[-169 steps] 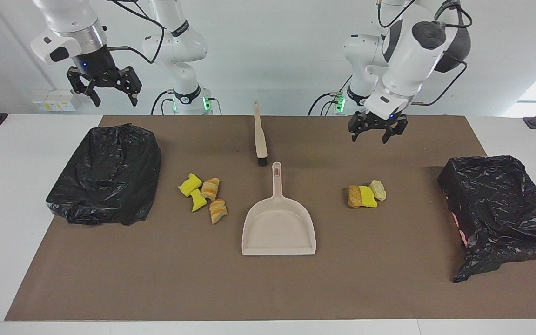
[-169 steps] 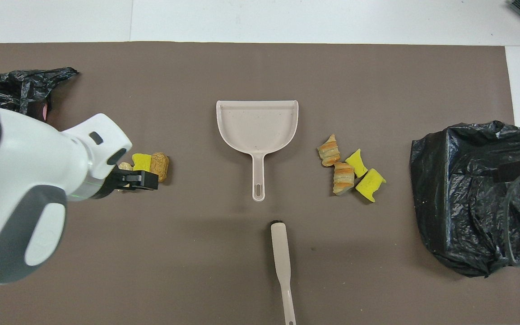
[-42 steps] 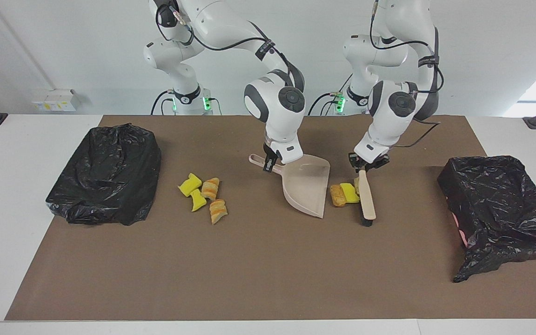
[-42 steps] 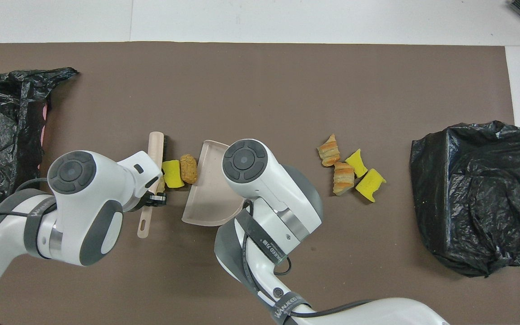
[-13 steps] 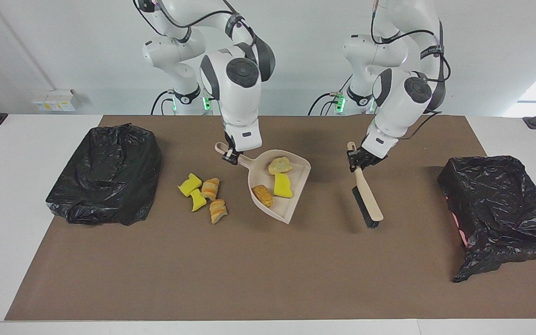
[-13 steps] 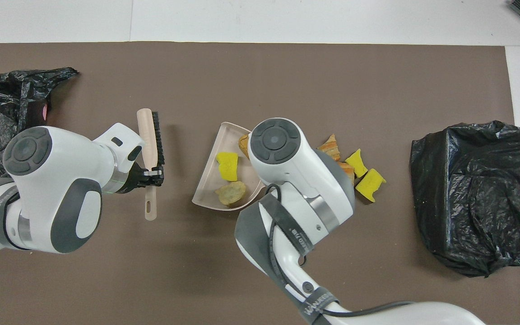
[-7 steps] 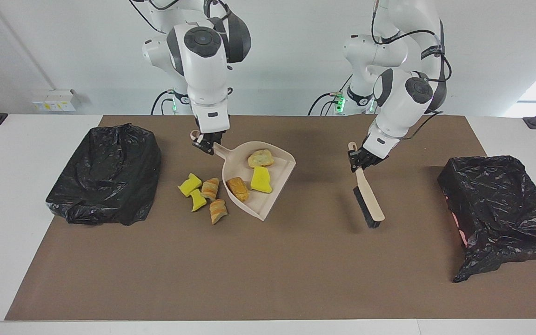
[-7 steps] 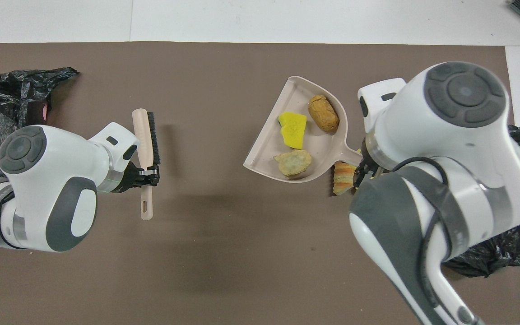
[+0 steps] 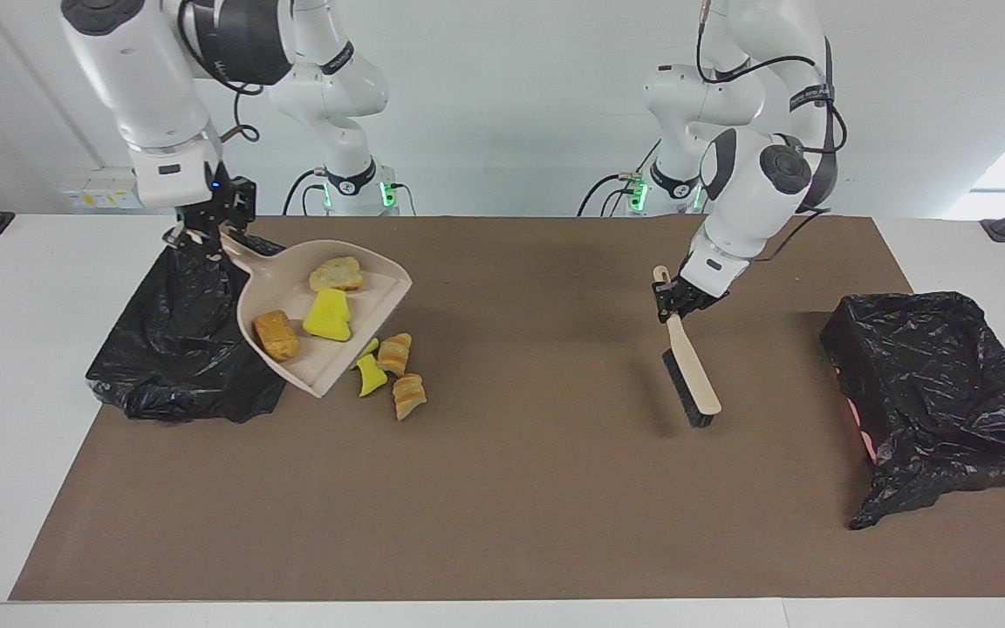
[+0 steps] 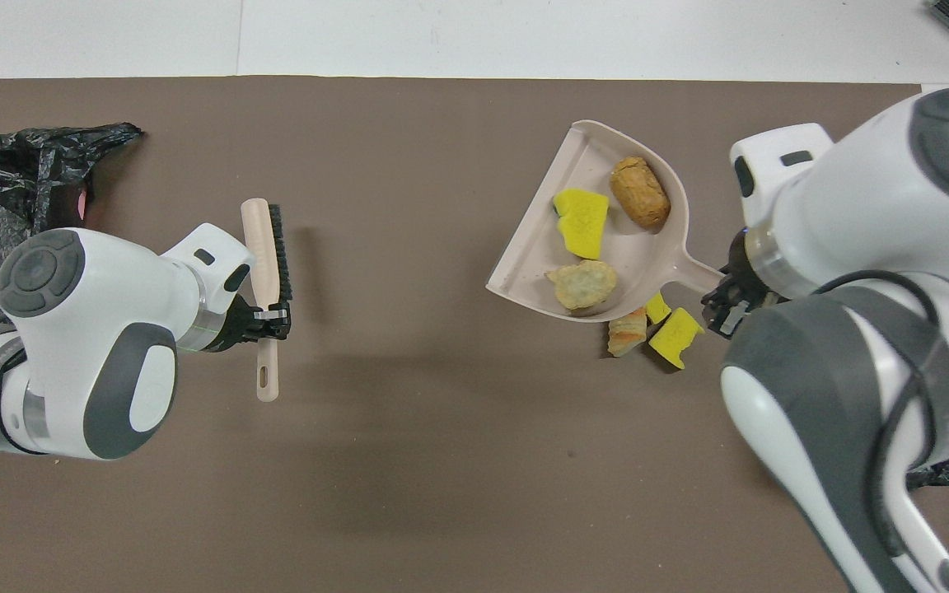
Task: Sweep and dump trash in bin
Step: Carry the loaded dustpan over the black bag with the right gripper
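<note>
My right gripper (image 9: pixel 203 237) has its fingers pinched on the handle of the beige dustpan (image 9: pixel 325 324), which I am holding up in the air, its pan tilted, short of the black-bagged bin (image 9: pixel 180 349) at the right arm's end of the tabletop and over the loose pile beside it. In the pan I see three pieces of trash: a yellow sponge piece (image 9: pixel 327 316), a tan bread-like chunk (image 9: pixel 276 335) and a paler crusty chunk (image 9: pixel 336 274). On the brown mat (image 9: pixel 502 506) under the pan's open lip lie the unswept pieces (image 9: pixel 393 371): two striped tan-orange chunks and yellow sponge bits, partly hidden by the pan; in the overhead view they show just beside the pan's rounded edge (image 10: pixel 656 325).

My left gripper (image 9: pixel 675 301) has its fingers pressed on the handle of the brush (image 9: pixel 690 379), near where the bristles begin. The brush hangs slanted with its black bristles low over the mat; I cannot tell whether they touch it. It is between the middle of the mat and the second black-bagged bin (image 9: pixel 939 392) at the left arm's end.
</note>
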`<state>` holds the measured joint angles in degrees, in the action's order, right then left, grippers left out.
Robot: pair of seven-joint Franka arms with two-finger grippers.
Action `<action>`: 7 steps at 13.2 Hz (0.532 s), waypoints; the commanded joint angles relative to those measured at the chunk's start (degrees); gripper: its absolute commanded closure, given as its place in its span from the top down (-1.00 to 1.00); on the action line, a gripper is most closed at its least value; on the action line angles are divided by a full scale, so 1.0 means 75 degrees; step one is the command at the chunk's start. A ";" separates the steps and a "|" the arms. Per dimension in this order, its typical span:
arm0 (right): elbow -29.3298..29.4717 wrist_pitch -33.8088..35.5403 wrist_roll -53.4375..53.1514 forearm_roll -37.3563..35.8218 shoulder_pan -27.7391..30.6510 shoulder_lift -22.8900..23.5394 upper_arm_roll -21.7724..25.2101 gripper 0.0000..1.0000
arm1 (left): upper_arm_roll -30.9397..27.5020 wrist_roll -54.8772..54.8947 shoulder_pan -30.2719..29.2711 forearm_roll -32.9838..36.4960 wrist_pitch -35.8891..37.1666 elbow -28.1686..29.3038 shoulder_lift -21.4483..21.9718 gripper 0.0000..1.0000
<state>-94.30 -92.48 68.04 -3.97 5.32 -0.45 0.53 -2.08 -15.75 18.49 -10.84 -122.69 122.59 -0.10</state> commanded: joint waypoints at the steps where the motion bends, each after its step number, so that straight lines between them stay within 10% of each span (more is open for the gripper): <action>1: -0.0142 -0.0020 0.1447 -0.0068 0.1138 -0.0186 -0.0106 -1.00 | 0.0054 -0.0032 0.0030 0.0121 0.0117 0.0013 0.0096 -1.00; 7: -0.0911 -0.0967 0.2413 -0.2441 0.2010 -0.0606 -0.0118 -1.00 | 0.0125 -0.0720 0.0859 0.0109 0.0093 0.0411 0.0400 -1.00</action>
<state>-95.41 -95.65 85.25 -16.31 20.35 -1.58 0.67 -0.81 -17.01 20.85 -10.84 -122.19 123.25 0.06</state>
